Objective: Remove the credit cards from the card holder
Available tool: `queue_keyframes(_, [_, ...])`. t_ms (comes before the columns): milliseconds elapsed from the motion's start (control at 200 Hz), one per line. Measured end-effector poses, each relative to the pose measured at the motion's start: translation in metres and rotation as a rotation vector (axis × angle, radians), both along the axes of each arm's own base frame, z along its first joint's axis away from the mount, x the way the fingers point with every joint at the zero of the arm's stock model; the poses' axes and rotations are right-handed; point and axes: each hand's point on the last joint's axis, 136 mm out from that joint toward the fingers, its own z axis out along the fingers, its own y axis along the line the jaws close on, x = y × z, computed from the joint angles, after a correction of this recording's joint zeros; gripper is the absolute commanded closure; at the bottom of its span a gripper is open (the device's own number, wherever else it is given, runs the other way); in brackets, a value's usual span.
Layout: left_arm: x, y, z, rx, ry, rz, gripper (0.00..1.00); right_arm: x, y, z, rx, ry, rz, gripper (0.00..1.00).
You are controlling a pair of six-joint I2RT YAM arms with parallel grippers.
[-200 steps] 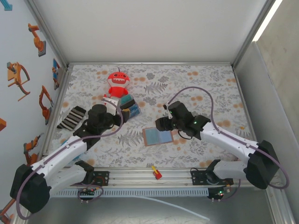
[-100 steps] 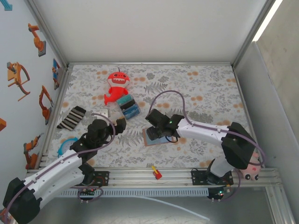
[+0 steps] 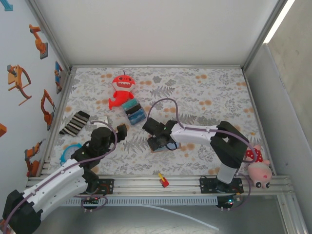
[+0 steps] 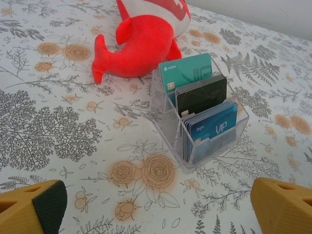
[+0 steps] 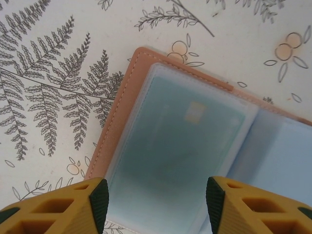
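The card holder (image 5: 124, 105) lies open on the floral tablecloth, its tan leather edge round pale blue clear sleeves. A teal credit card (image 5: 185, 146) with a gold chip rests inside the left sleeve. My right gripper (image 5: 156, 200) hovers just above that sleeve, open, one finger on each side of it. From above, the right gripper (image 3: 157, 139) covers most of the card holder (image 3: 161, 148). My left gripper (image 3: 122, 129) is wide open and holds nothing. In the left wrist view it (image 4: 156, 209) faces a clear rack (image 4: 195, 122) of teal, black and blue cards.
A red plush toy (image 3: 122, 89) sits behind the clear rack (image 3: 134, 111). A striped sock (image 3: 74, 122) and a blue ring (image 3: 68, 150) lie at the left. A pink pig plush (image 3: 258, 170) rests by the right arm's base. A small red and yellow piece (image 3: 163, 181) lies on the front rail.
My left gripper has pulled back from the clear rack toward the near left and opened wide. My right gripper has swung left over the open card holder and narrowed somewhat.
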Motion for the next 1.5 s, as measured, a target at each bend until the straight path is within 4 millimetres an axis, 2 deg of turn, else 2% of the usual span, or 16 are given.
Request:
queue_keyframes(200, [0.000,0.000,-0.006,0.008,0.020,0.004,0.03,-0.004,0.001,-0.008,-0.011,0.023,0.005,0.41])
queue_keyframes(716, [-0.001,0.001,-0.009,0.015,0.032,0.005,0.03,-0.006,-0.001,-0.017,0.002,0.026,-0.010,0.43])
queue_keyframes(846, [-0.002,0.001,-0.009,0.016,0.033,0.004,0.03,-0.005,0.000,-0.017,0.012,0.018,-0.020,0.51])
queue_keyframes(1152, [-0.005,0.004,-0.006,0.015,0.031,0.004,0.03,-0.003,0.003,-0.015,0.048,-0.003,-0.025,0.62])
queue_keyframes(1502, [-0.006,0.000,0.008,0.003,0.004,-0.017,0.03,-0.003,0.001,-0.009,0.061,-0.019,-0.027,0.70])
